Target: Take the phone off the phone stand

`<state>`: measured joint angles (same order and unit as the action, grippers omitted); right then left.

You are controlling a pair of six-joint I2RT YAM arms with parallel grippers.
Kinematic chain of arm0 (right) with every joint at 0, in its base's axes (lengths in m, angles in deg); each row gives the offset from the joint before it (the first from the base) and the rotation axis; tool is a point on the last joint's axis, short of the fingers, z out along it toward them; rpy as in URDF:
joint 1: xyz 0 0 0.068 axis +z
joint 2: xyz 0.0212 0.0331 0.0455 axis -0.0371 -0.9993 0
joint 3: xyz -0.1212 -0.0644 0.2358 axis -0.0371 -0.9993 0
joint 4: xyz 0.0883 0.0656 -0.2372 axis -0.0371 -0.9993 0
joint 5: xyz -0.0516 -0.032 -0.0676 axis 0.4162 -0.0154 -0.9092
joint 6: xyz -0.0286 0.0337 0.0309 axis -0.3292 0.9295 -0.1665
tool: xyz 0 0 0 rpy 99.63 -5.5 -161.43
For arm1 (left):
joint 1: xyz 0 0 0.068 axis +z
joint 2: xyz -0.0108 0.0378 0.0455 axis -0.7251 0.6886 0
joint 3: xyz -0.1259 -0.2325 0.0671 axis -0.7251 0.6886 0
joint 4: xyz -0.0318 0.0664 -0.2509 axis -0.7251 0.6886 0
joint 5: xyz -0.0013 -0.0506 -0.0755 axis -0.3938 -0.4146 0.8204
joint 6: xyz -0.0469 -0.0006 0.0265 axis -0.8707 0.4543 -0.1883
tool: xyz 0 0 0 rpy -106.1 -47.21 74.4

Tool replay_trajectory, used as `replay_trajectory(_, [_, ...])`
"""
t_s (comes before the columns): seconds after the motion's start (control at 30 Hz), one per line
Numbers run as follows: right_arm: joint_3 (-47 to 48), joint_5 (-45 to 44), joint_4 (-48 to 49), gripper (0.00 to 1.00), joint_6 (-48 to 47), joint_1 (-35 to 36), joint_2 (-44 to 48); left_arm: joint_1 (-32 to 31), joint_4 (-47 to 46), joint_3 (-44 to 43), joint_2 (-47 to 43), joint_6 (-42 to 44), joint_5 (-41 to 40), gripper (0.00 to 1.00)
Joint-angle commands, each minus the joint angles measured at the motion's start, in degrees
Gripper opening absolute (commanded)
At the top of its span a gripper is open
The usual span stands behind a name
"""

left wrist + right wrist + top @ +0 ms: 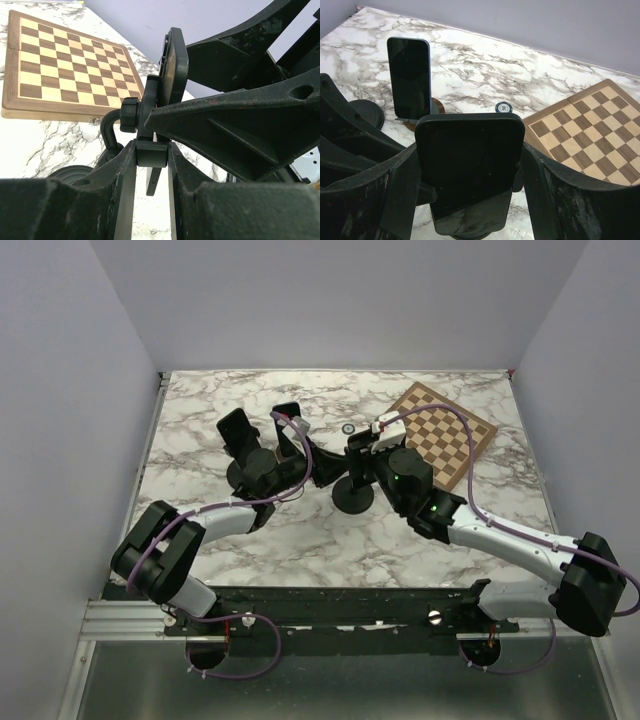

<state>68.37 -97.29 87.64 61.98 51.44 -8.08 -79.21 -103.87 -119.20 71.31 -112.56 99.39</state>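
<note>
A black phone sits upright in the clamp of a black phone stand at the table's middle. My right gripper is shut on the phone, one finger against each long edge; it shows in the top view just above the stand. My left gripper is shut on a black clamp block of the stand, below the phone, which I see edge-on. In the top view the left gripper reaches the stand from the left.
A wooden chessboard lies at the back right. A second dark phone stands on another holder at the back left, next to a round black base. A small poker chip lies behind the stand.
</note>
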Motion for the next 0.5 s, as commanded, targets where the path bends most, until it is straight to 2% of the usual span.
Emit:
replay_trajectory(0.0, [-0.3, -21.7, -6.1, 0.01, -9.6, -6.3, -0.5, 3.8, 3.5, 4.5, 0.0, 2.1, -4.0, 0.00])
replay_trajectory(0.2, [-0.9, -18.2, -6.2, 0.01, -8.1, -7.9, 0.0, 4.7, 0.6, 6.5, 0.9, 1.9, -3.3, 0.00])
replay_trajectory(0.37, [-0.1, -15.1, -8.4, 0.01, -6.5, -9.1, -0.3, 6.0, -3.2, 7.7, 1.3, -1.7, -0.2, 0.00])
replay_trajectory(0.47, [0.0, -12.9, -8.4, 0.01, -6.6, -9.7, -0.3, 6.1, -1.2, 7.5, 0.0, -1.7, -0.2, 0.00])
